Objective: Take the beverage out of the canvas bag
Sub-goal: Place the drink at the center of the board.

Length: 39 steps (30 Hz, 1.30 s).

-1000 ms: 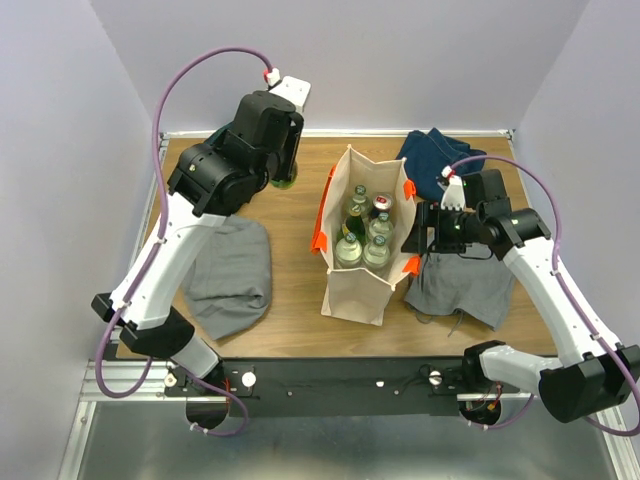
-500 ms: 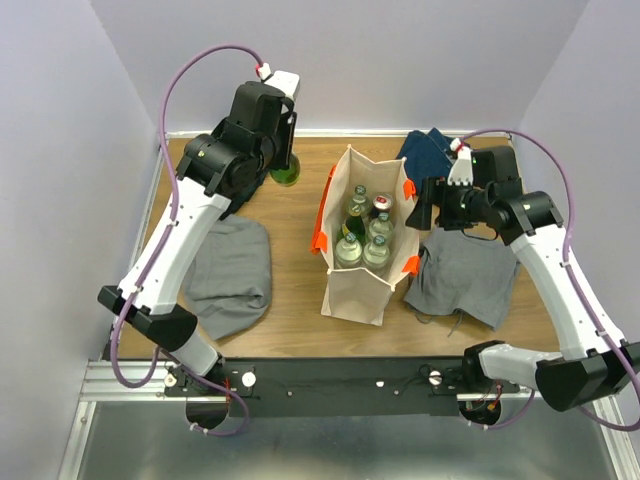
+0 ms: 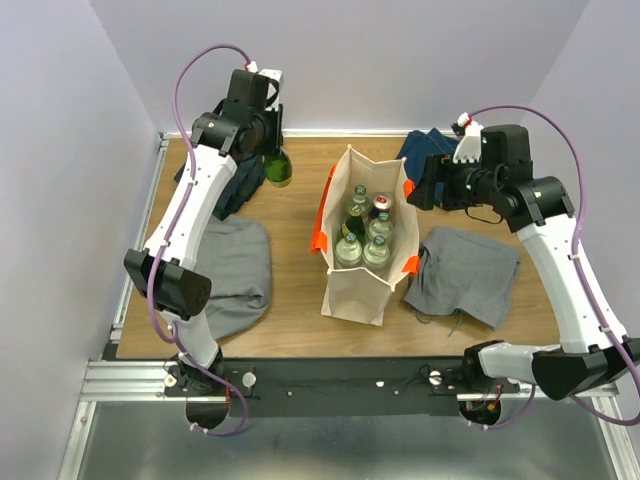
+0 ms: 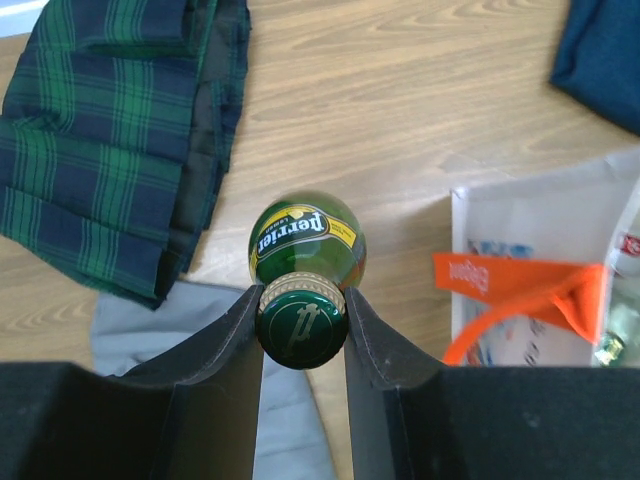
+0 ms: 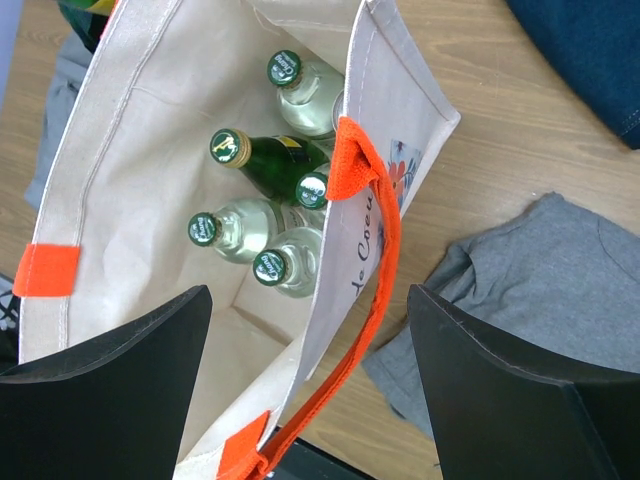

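The left jaws are clamped on the capped neck of a green bottle (image 4: 305, 245), which hangs upright over the counter (image 4: 420, 90) in the upper left of the overhead view, well apart from the canvas bag (image 3: 355, 290) and just beside a plaid cloth (image 4: 110, 130); whether its base touches the wood cannot be told. This looks like the setting-down step for one beverage: the next move probably calls for lowering until the bottle stands, then parting the jaws without tipping it. The right jaws stand apart and hold nothing, looking down at the bag's open mouth, where several bottles (image 5: 229, 147) remain and an orange handle (image 5: 372, 250) crosses the gap. The left arm (image 3: 185, 215) stretches far forward, wrist pointing down; the right arm (image 3: 555, 250) is raised and bent, wrist angled towards the bag.
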### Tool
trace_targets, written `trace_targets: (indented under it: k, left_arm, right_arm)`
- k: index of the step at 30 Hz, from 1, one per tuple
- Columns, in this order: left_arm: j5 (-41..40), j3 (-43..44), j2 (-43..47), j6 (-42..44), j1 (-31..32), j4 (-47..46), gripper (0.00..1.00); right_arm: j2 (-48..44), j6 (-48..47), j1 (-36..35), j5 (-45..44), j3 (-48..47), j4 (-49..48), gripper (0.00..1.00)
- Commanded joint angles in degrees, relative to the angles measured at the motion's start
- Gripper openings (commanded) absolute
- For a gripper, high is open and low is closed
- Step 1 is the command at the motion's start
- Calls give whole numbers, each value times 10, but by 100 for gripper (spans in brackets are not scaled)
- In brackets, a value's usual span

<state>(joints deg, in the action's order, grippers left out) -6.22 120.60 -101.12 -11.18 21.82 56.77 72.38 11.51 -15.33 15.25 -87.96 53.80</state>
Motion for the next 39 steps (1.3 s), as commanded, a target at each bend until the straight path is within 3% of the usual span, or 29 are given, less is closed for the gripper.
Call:
trace_targets:
  k: [1,11,39]
  left_arm:
    - [73,-7,1,-2,-38,-128,0]
    - [104,69,-123,5,-70,-98,0]
    - [67,32,-161,54,-77,-76,0]
  right_arm:
    - [10,-13,-1,-11,-18,15,88]
    - [8,-15,-2,-13,-12,15,88]
    - [-4,-8,-2,-16,30,-8,88]
